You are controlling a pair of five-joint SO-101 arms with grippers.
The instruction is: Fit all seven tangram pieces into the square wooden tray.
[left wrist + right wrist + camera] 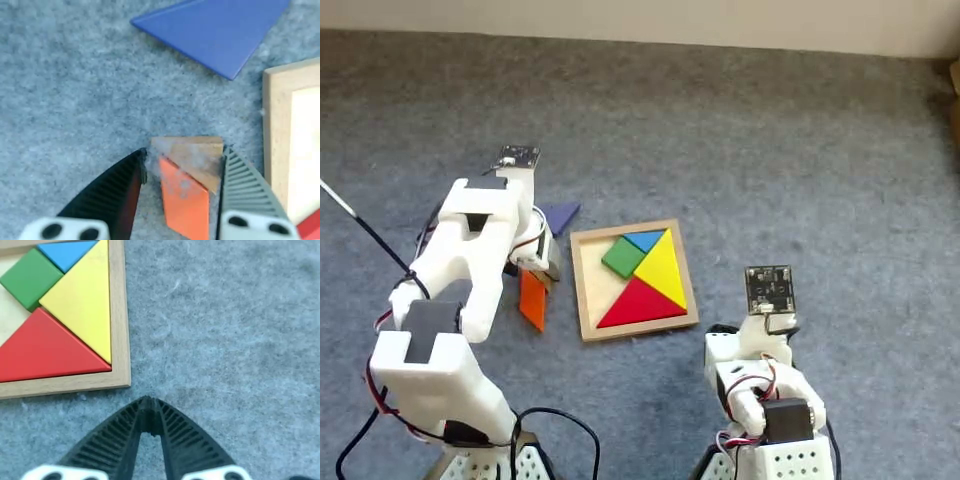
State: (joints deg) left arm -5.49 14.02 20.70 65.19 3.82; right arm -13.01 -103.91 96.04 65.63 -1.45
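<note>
Inside left pincer [185,156]: orange piece [185,205], long axis along tray [277,125] edge.

Grey carpet [770,150] carries the wooden tray [578,290], a blue triangle [560,214] (nearby) and an orange piece [532,300].

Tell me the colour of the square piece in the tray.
Green: the square piece sits in the tray, clearest in the right wrist view.

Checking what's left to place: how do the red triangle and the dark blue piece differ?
The red triangle sits in the tray, touching the yellow triangle; the dark blue piece lies outside it on the carpet. The red triangle looks larger than the dark blue piece. Both lie flat.
</note>
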